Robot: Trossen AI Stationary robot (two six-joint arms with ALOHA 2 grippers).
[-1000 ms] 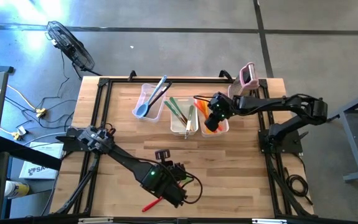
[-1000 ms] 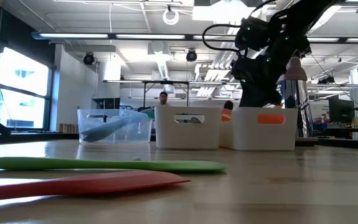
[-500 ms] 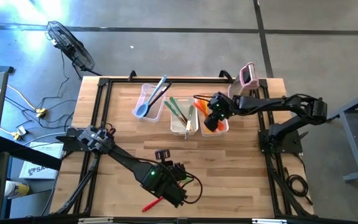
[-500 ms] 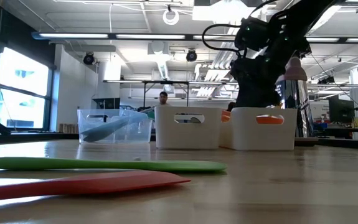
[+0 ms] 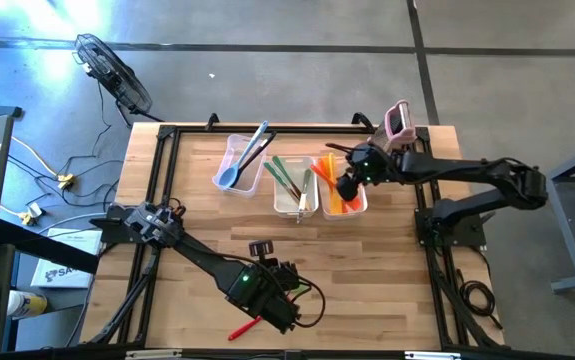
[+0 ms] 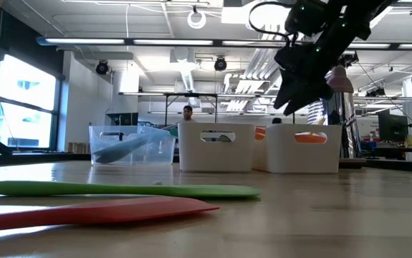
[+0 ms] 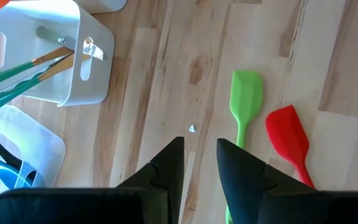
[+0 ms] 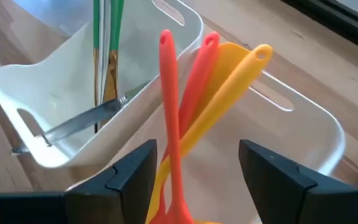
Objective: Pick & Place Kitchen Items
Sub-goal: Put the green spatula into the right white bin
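My right gripper (image 5: pixel 348 184) hangs open above the right tub (image 5: pixel 360 209). In that tub lean an orange utensil (image 8: pixel 169 93), a second orange one (image 8: pixel 198 74) and a yellow one (image 8: pixel 231 87), handles up. The long orange handle rises between my spread fingers (image 8: pixel 135 171) without touching them. My left gripper (image 7: pixel 200 146) hovers over bare wood near the front edge. Its fingers stand a little apart with nothing between them. Just beside it a green spatula (image 7: pixel 244 102) and a red spatula (image 7: pixel 289 140) lie flat on the table.
The middle tub (image 5: pixel 279 196) holds green and metal-handled utensils. The left clear tub (image 5: pixel 233 150) holds a blue spoon (image 5: pixel 229 178) and a dark utensil. A pink-and-white gadget (image 5: pixel 398 121) stands at the far right corner. Bare wood lies between the tubs and my left gripper.
My right gripper has risen out of the right tub and drawn back toward the table's right edge, tipping less steeply down. The orange utensils stay leaning in the tub.
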